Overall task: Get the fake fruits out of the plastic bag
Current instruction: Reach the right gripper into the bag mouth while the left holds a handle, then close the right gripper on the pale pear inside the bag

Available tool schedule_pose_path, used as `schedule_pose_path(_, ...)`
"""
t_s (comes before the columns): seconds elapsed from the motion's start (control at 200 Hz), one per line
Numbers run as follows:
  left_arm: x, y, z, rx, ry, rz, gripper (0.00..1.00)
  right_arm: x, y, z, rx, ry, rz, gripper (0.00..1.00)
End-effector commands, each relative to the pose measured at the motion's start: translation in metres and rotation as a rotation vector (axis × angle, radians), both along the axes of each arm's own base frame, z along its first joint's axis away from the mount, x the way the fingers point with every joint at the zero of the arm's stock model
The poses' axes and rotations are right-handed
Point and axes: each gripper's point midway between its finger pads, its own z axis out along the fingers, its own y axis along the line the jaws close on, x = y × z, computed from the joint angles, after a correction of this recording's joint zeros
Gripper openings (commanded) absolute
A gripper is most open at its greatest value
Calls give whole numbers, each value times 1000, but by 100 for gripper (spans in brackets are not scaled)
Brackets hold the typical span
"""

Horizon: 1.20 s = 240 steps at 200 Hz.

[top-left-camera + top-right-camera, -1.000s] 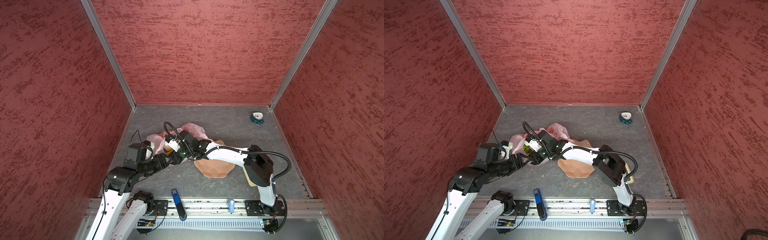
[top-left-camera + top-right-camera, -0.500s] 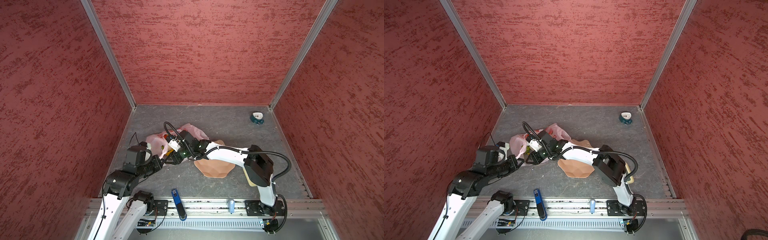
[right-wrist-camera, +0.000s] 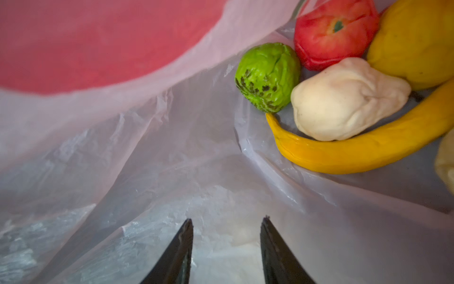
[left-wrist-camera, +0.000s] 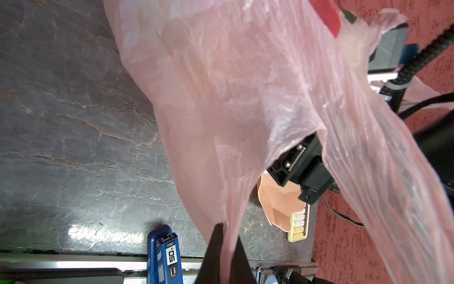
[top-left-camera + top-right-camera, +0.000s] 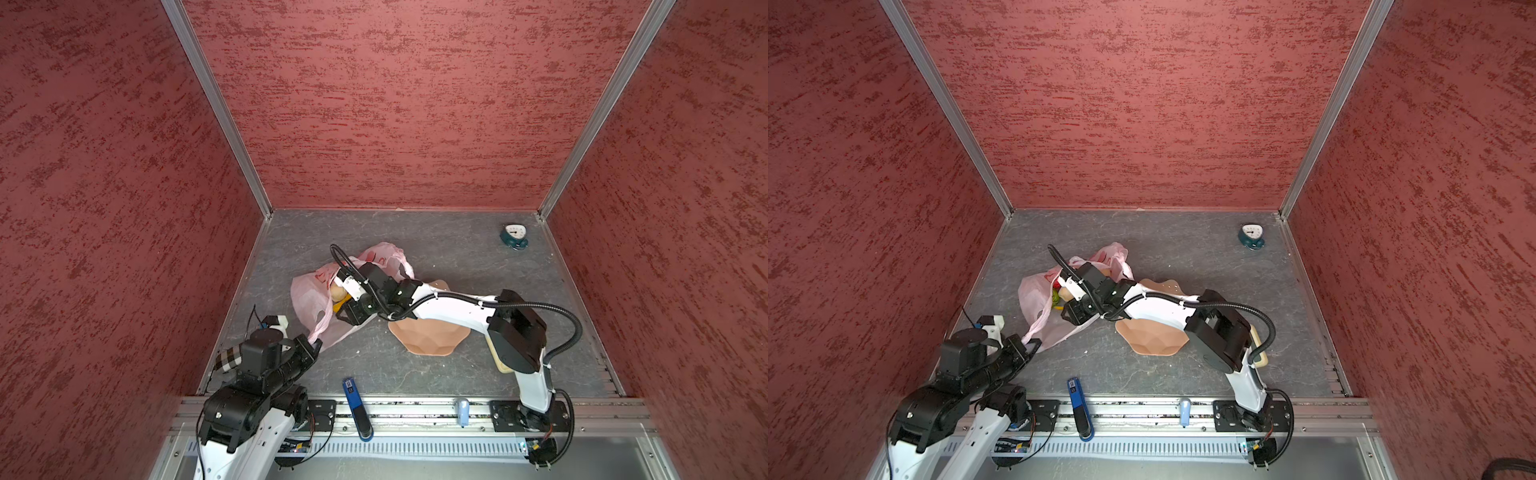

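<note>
left hand (image 4: 227, 236) clenched on plastic bag (image 4: 245, 86) handle; right hand (image 3: 228, 218) released inside it; fake fruits (image 3: 344, 98) within

Both top views look down from high over the front edge of the worktop (image 5: 457, 257); both wrist cameras sit close against the bag (image 4: 245, 98).

Count: bag (image 5: 305, 297) 1 | banana (image 3: 356, 155) 1 | beige balls (image 3: 344, 100) (image 3: 447, 162) 2 | green fruit (image 3: 267, 76) 1 | red fruit (image 3: 334, 34) 1 | yellow fruit (image 3: 412, 41) 1 | bowl (image 5: 428, 338) 1 | clock (image 5: 514, 237) 1 | blue tool (image 5: 356, 409) 1
</note>
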Motion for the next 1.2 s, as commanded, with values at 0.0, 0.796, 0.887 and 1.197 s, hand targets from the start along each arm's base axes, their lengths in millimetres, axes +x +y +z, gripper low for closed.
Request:
schedule_pose_path(0.0,11,0,3,-43,-21,52,8,8,-7,-19,-72,-22,-28,48)
schedule_pose_path(0.796,25,-5,-8,3,-1,18,8,116,19,-39,-68,-84,-346,76)
schedule_pose_path(0.887,25,-6,-10,-1,1,15,8,120,20,-41,-61,-66,-365,77)
schedule_pose_path(1.197,30,-12,-12,-29,-10,0,7,124,29,-53,-31,0,-392,78)
